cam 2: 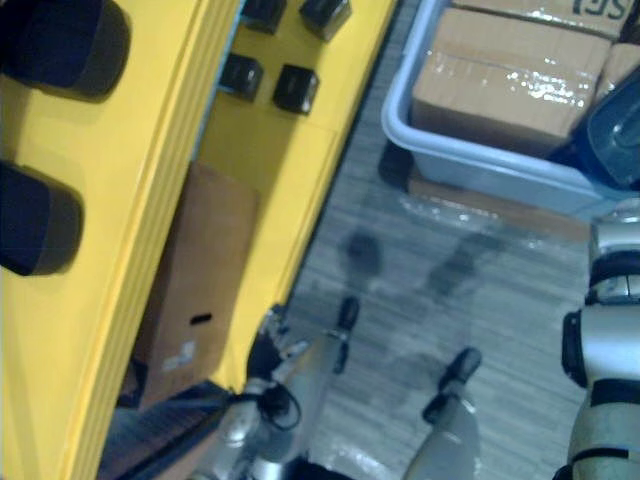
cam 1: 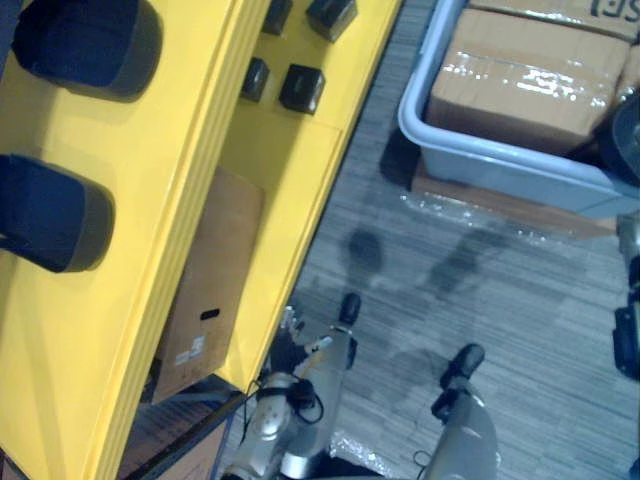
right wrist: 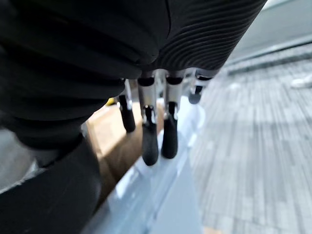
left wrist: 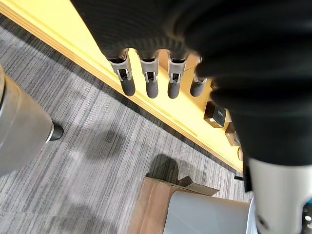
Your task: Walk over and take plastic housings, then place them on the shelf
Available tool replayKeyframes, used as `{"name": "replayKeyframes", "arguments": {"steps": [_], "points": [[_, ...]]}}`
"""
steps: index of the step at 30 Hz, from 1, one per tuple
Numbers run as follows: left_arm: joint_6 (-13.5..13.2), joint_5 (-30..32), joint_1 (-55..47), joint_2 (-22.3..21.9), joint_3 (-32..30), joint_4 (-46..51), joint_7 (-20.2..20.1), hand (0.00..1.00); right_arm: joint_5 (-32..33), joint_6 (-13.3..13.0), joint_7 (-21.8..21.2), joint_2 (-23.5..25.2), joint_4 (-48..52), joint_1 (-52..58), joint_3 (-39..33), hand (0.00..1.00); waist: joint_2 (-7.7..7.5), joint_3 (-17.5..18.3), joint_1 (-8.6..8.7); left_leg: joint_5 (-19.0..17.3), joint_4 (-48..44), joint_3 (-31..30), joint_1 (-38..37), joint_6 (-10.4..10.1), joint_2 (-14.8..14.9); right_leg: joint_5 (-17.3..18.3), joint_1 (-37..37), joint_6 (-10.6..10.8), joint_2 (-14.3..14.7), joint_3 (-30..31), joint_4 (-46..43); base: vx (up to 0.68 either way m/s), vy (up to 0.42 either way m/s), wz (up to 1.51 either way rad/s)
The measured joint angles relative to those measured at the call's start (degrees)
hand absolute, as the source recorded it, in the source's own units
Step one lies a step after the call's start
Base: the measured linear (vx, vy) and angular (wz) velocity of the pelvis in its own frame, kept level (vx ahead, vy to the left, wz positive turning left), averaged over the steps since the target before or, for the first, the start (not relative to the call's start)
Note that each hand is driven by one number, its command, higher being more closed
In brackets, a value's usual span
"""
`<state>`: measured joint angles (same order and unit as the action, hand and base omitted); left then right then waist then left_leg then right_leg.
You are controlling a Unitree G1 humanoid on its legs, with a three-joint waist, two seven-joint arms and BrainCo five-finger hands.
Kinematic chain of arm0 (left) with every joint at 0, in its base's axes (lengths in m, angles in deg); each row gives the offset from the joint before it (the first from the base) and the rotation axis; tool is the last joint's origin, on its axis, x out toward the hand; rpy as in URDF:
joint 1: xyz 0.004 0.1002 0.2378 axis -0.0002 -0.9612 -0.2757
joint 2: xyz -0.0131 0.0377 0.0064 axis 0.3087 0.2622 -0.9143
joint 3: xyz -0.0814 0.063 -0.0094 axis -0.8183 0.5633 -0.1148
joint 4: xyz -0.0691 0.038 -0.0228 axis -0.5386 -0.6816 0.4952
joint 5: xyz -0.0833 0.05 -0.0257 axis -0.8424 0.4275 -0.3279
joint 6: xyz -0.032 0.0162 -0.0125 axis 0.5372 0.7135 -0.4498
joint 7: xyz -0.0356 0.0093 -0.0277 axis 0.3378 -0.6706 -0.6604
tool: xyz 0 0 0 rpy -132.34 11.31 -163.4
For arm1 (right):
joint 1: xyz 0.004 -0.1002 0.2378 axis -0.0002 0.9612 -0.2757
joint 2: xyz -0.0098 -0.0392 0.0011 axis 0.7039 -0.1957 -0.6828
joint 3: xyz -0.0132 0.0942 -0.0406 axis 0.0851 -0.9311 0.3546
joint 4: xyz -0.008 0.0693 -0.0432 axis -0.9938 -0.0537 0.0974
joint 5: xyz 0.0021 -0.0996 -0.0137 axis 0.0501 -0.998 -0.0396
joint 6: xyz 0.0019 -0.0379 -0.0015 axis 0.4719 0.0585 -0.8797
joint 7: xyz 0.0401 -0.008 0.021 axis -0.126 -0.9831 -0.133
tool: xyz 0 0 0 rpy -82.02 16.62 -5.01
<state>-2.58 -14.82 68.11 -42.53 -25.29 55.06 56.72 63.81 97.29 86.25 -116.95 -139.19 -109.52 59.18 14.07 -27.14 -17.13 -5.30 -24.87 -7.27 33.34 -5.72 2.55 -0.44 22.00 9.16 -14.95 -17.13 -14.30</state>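
Fingers of the left hand hang straight, apart and empty beside the yellow shelf; small black boxes sit on it just beyond, partly hidden behind that hand. Fingers of the right hand, equally loose and empty, hover over the blurred rim of a grey bin.

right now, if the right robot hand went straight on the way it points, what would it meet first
Probably the grey tub, its rim just ahead of the right robot hand; a cardboard box sits inside. Depth is unclear.
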Motion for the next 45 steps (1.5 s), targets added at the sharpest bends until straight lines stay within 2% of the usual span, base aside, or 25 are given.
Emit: {"name": "replayKeyframes", "arguments": {"steps": [3,8,17,21,26,31,34,37,39,45], "points": [[0.0,-0.1,0.0,-0.1,0.0,0.2,-0.4,0.00,0.0,-1.7,1.8,-1.1,2.1,0.0,0.1,0.00,0.48,0.3,-0.09,0.0,-0.4,-0.1,0.4,0.0,0.0,0.0,0.1,0.0,0.0,-0.1,0.0,0.00,0.000,0.00],[-0.1,-0.1,-0.1,-0.1,-0.1,1.0,-1.5,0.00,0.0,-7.2,3.6,-2.9,4.3,-0.2,0.3,0.00,0.58,0.4,0.06,-0.5,-1.5,-0.1,0.6,0.3,0.0,0.0,0.1,0.0,0.0,0.0,-0.2,0.00,0.004,-0.01],[-0.3,-0.1,-0.9,-0.1,-1.2,1.3,-1.8,0.00,0.5,-17.5,10.1,-3.3,12.5,0.3,-1.1,0.00,0.58,0.4,0.99,-0.7,-1.9,0.3,0.2,0.3,0.1,0.0,0.0,0.0,0.0,0.4,-0.4,0.00,-0.001,-0.01],[-0.3,-0.1,-0.9,0.0,-3.0,2.0,-2.1,0.00,0.1,-20.2,12.1,-3.3,16.3,1.8,-2.5,0.00,0.58,0.4,1.48,-0.8,-1.8,0.7,-0.2,0.3,0.3,0.0,-0.1,0.0,0.1,0.8,-0.4,0.00,-0.002,-0.06],[-0.3,-0.2,-1.0,0.0,-4.5,2.3,-2.2,0.00,0.4,-21.2,14.4,-3.3,18.3,3.9,-4.7,0.00,0.58,0.4,2.07,-1.7,-2.9,1.4,-0.2,0.6,0.4,-0.1,-0.1,0.2,0.2,1.7,-0.4,0.01,0.014,-0.08],[-0.3,-0.2,-1.0,0.1,-4.6,2.3,-2.2,0.00,4.2,-21.2,14.0,-3.3,16.7,5.7,-6.2,0.00,0.57,0.4,2.24,-2.0,-3.4,1.6,0.1,0.8,0.3,-0.3,-0.1,0.4,0.2,1.8,0.0,0.00,0.004,-0.01],[-0.2,-0.1,-1.0,0.1,-4.5,2.2,-2.2,0.00,8.3,-21.4,10.5,-3.4,12.9,5.7,-6.4,0.00,0.58,0.4,2.21,-2.3,-3.7,1.5,0.4,0.8,0.3,-0.4,0.0,0.6,0.1,1.8,0.1,0.00,0.000,0.00],[-0.2,-0.1,-1.0,0.1,-4.5,2.0,-2.1,0.00,14.5,-21.4,4.8,-3.3,8.7,5.7,-6.3,0.00,0.58,0.4,1.94,-2.3,-3.8,1.3,0.7,0.8,0.1,-0.5,0.0,0.7,0.1,1.6,0.3,0.00,0.003,0.01],[-0.2,-0.1,-0.8,0.1,-4.3,0.8,-2.1,0.00,15.6,-21.6,2.5,-3.4,7.1,5.5,-6.0,0.00,0.58,0.4,1.81,-2.3,-3.8,1.3,0.7,0.8,0.0,-0.6,0.0,0.8,0.0,1.6,0.5,0.00,0.000,0.00],[-0.2,-0.1,-0.5,-0.1,-3.5,-0.3,-2.1,0.00,16.2,-22.4,0.3,-4.9,3.0,2.4,-4.1,0.00,1.04,0.7,0.99,-2.3,-3.7,1.3,1.0,0.8,-0.2,-0.6,0.2,0.9,-0.2,1.6,0.7,0.00,0.001,0.01]]}}
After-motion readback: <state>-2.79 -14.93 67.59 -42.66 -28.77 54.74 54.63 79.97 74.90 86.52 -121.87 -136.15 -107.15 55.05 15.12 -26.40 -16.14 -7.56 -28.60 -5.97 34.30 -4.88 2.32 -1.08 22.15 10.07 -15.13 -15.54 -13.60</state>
